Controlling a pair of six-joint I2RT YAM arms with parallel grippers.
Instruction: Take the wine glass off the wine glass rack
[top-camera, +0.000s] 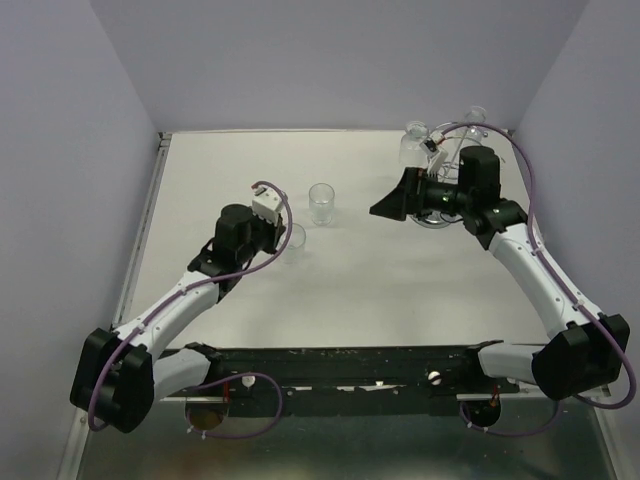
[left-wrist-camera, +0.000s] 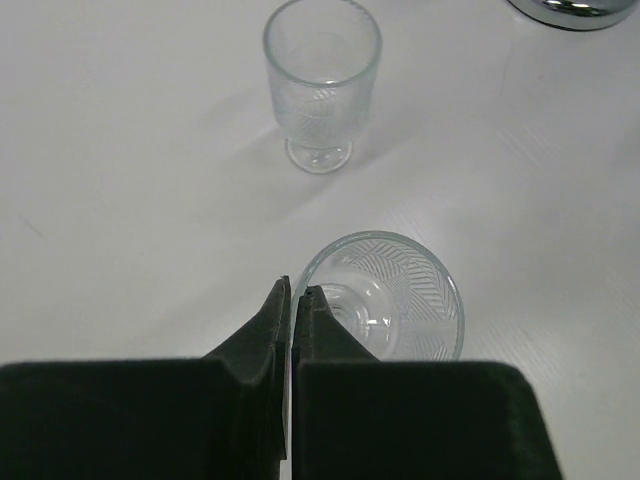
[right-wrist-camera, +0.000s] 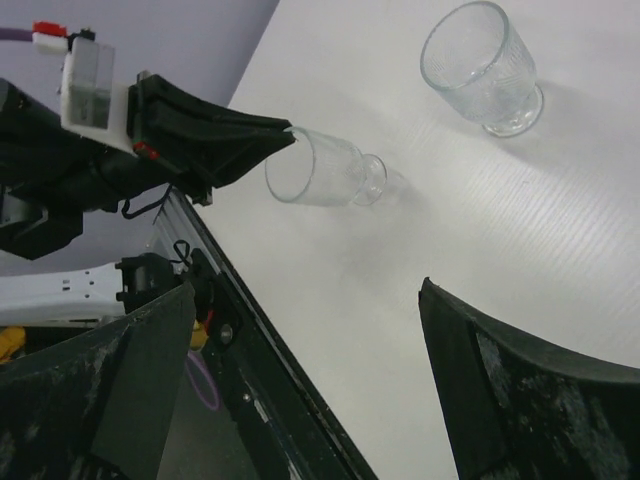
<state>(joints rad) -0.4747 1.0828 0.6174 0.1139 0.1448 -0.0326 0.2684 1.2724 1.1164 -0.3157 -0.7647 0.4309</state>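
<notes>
White table (top-camera: 380, 300), left end effector (left-wrist-camera: 292, 292) pinching empty wine glass (left-wrist-camera: 400, 290), right end effector (right-wrist-camera: 305, 300) apart

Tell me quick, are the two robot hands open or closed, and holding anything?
Left gripper: fingers shut, tips at the rim of the near glass; a grip cannot be told.
Right gripper: fingers wide open, holding nothing.

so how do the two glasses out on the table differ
The far glass stands upright and free; the near glass leans, its rim pinched by the shut left gripper. In the left wrist view the far glass shows its side and foot, the near glass its open mouth. Both are clear, patterned and short-stemmed.
</notes>
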